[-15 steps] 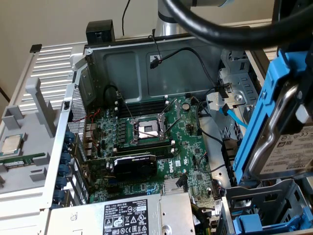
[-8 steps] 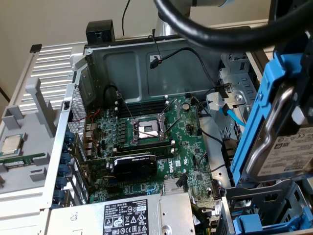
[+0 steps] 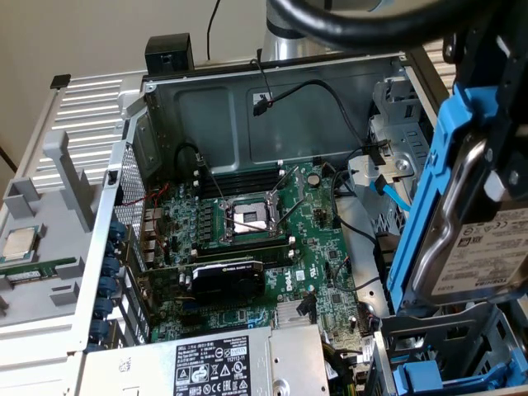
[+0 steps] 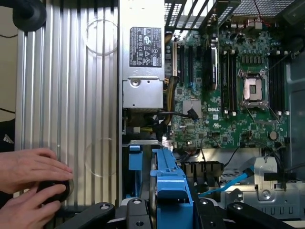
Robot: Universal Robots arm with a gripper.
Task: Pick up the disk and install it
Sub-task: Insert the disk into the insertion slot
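Note:
The disk [image 3: 474, 247], silver-grey metal with a white label, sits in its bright blue carrier frame [image 3: 429, 181]. It hangs tilted on edge at the exterior view's right, above the open computer case's drive cage [image 3: 450, 330]. My gripper [image 4: 169, 210] is shut on it, and the carrier's blue edge [image 4: 171, 183] sticks out between the black fingers [image 4: 136, 210]. The dark gripper body [image 3: 487, 41] stands above the disk in the exterior view. Under the disk, a second blue carrier [image 3: 429, 381] lies in the cage.
The case holds a green motherboard [image 3: 322, 247] with an open CPU socket [image 3: 250, 217], a black card [image 3: 227, 276], a power supply [image 3: 219, 367] and a blue cable [image 3: 388, 190]. A processor chip [image 3: 18, 243] lies outside it. A person's hands [image 4: 28, 176] hold a small black object over the ribbed table top [image 4: 71, 95].

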